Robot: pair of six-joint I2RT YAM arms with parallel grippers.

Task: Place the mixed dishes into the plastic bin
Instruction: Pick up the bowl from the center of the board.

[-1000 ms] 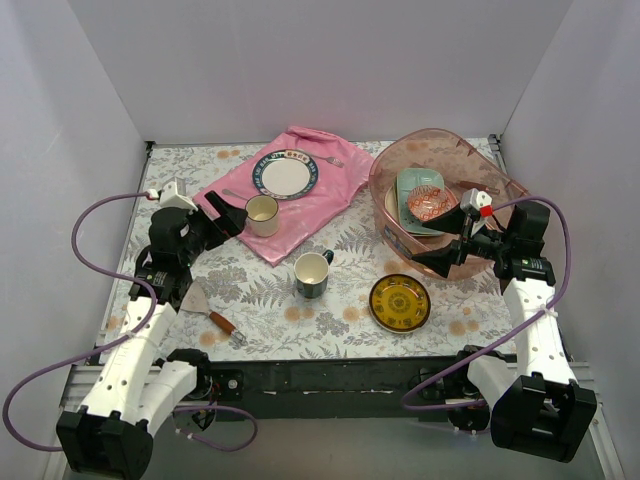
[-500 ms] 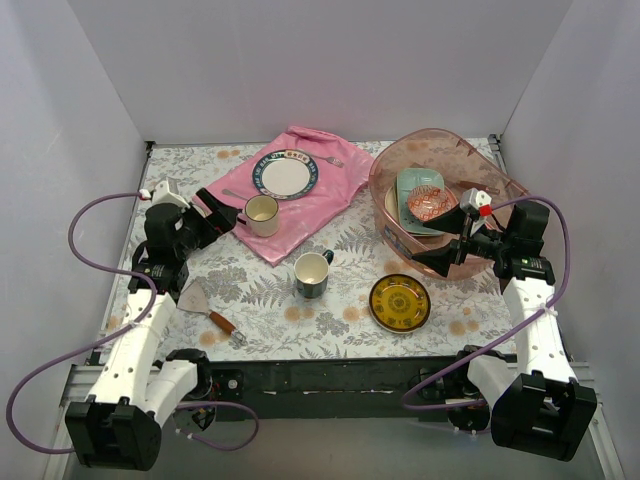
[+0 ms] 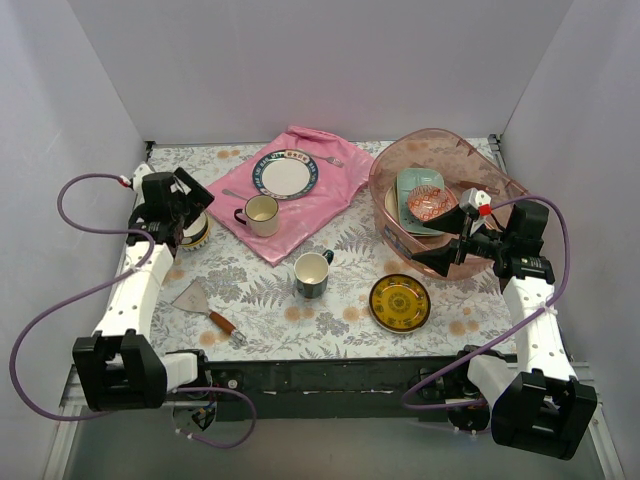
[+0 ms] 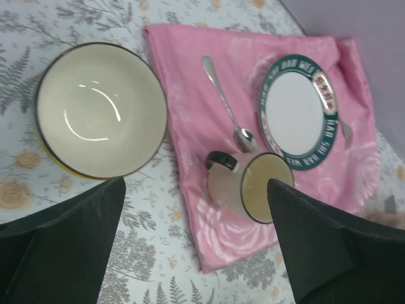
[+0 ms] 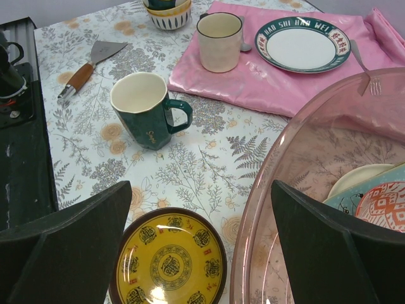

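Top: L gripper [image 3: 185,212] spread wide, empty, above cream bowl [image 3: 197,233] at table's left edge. R gripper [image 3: 432,264] also wide, holding nothing, just beside plastic bin [image 3: 378,190], which is part-filled w/ dishes. L wrist: bowl sits up-left of the fingers, not between them. R wrist: yellow plate [image 5: 168,266] and dark mug [image 5: 149,117] on table. Step looks like a reach for the bowl. Next: centre on rim, lower, close.

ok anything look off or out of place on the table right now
Nothing looks spilled or broken. The pink cloth lies crooked and is bunched at its far edge. A wooden-handled spatula lies loose at the near left, though it is not a dish.
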